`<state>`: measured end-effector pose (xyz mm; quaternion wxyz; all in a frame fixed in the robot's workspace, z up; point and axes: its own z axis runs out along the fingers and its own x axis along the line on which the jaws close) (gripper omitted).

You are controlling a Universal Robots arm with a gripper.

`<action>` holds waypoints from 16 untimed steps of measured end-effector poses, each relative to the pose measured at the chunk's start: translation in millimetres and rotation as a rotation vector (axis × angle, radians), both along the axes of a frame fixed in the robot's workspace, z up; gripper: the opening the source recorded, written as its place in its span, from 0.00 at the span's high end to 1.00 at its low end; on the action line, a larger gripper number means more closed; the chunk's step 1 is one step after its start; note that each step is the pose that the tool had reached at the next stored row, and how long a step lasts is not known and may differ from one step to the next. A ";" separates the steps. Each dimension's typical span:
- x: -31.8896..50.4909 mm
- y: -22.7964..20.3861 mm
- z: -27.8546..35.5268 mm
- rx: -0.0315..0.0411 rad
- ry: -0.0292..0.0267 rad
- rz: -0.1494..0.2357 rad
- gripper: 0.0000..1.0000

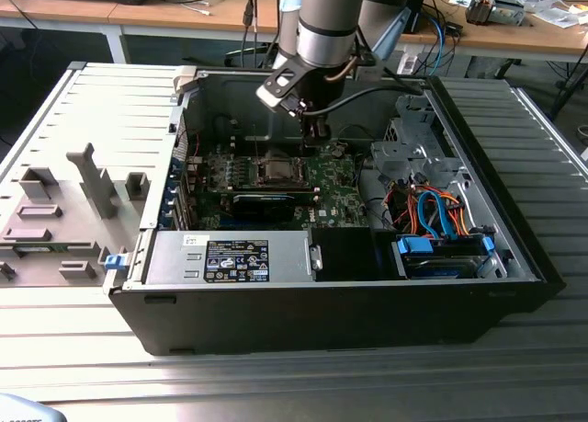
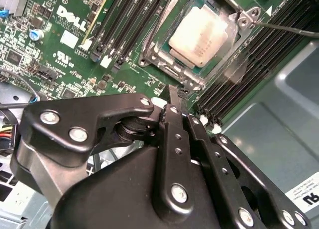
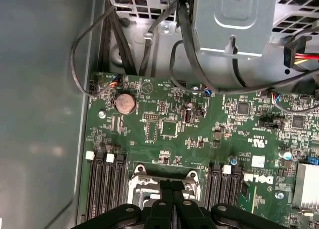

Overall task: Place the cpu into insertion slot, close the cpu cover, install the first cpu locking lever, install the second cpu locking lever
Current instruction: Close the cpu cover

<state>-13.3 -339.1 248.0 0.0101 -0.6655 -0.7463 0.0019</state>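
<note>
1. In the exterior view a grey, jointed robot arm (image 1: 326, 22) reaches down into an open black desktop computer case (image 1: 367, 302), which lies on its side on a ribbed grey table (image 1: 276, 385).
2. The arm's black metal gripper (image 1: 315, 132) hangs low inside the case, just above the green motherboard (image 1: 335, 178).
3. In both wrist views the two fingers (image 3: 167, 189) lie drawn together side by side. Nothing shows between them (no chip, no lever), and their tips sit right at the edge of the socket.
4. The cpu (image 2: 199, 32), a small flat square chip with a pale silver-grey top, sits inside the insertion slot (image 1: 274, 169). This is the small square socket with a silver rim near the middle of the board.
5. The cpu cover (image 2: 151, 52), a thin square silver frame with a window cut through it, shows at the socket. I cannot tell whether it is raised or pressed flat.
6. A thin metal rod (image 2: 291, 28) runs out from the socket's corner tab over the long black memory slots (image 2: 259, 64). Whether it is latched cannot be made out.
7. More of these slots flank the socket on both sides in the first wrist view, and a round silver coin battery (image 3: 124, 103) sits farther up the board.
8. Blue and orange cables (image 1: 436, 211) lie bundled at the exterior view's right, well apart from the gripper.
</note>
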 end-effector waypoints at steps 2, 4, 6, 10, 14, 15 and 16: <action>-1.8 0.0 0.0 0.0001 -0.0001 0.000 0.89; -3.8 0.0 0.0 0.0000 0.0000 0.000 0.89; -5.6 0.0 0.0 0.0000 0.0000 0.000 0.89; -11.2 0.0 -0.2 0.0000 0.0000 0.000 0.89; -16.5 0.0 -0.4 0.0000 0.0000 0.000 0.89; -17.6 0.0 -0.4 0.0000 0.0000 0.000 0.89; -18.6 0.0 -0.4 0.0000 0.0000 0.000 0.89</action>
